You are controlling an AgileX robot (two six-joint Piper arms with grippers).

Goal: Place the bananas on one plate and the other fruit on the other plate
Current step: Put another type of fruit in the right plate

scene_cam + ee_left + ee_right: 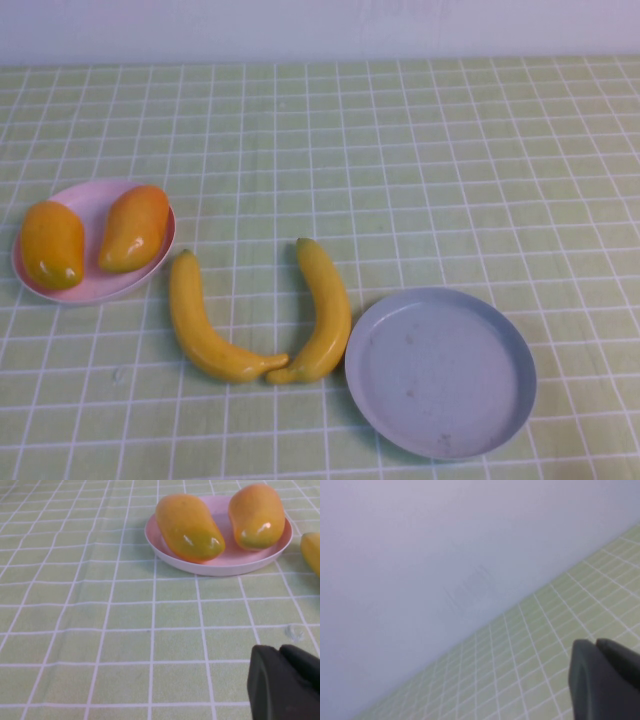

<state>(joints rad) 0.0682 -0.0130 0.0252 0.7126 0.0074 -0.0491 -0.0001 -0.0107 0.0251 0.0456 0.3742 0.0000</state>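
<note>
Two yellow bananas [200, 325] [318, 315] lie on the cloth in the middle front, their tips touching, between the plates. The grey-blue plate [440, 372] sits empty at the front right. The pink plate [95, 240] at the left holds two orange-yellow mango-like fruits [50, 245] [133, 228]; they also show in the left wrist view [187, 527] [257, 515] on the pink plate [220, 562]. Neither arm shows in the high view. My left gripper [280, 652] is shut and empty, short of the pink plate. My right gripper [596, 645] is shut and empty, facing the wall.
A green checked cloth [400, 170] covers the table. A pale wall [320, 25] runs along the far edge. One banana's end [312, 550] shows beside the pink plate in the left wrist view.
</note>
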